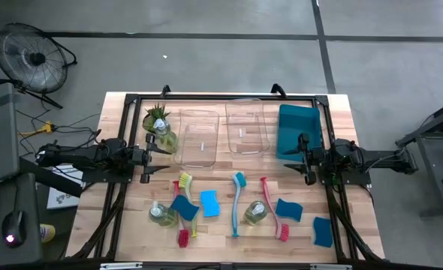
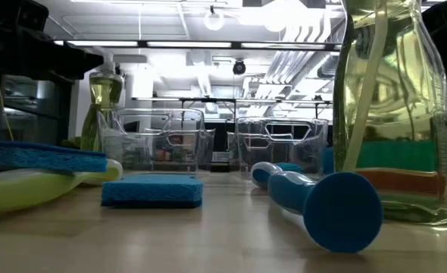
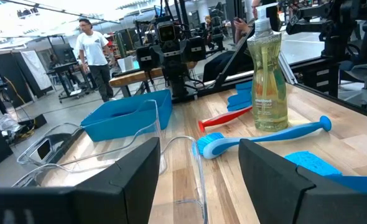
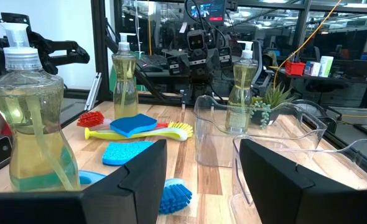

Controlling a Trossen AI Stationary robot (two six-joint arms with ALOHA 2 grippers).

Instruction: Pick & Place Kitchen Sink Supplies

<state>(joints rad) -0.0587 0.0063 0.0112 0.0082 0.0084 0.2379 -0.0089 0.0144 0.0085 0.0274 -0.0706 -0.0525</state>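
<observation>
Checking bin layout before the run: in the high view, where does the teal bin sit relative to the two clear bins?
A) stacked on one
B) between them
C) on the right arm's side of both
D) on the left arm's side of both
C: the teal bin stands beside the right-hand clear bin, towards the right gripper; the other clear bin lies further left.

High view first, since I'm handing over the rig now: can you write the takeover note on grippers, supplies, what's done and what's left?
Left gripper: open, empty, at the table's left edge beside the potted plant.
Right gripper: open, empty, at the right edge by the teal bin.
Supplies: sponges, dish brushes and soap bottles lie across the front half of the table; one bottle stands by the plant.
Done: nothing; both clear bins look empty.
Left: place every supply.
</observation>
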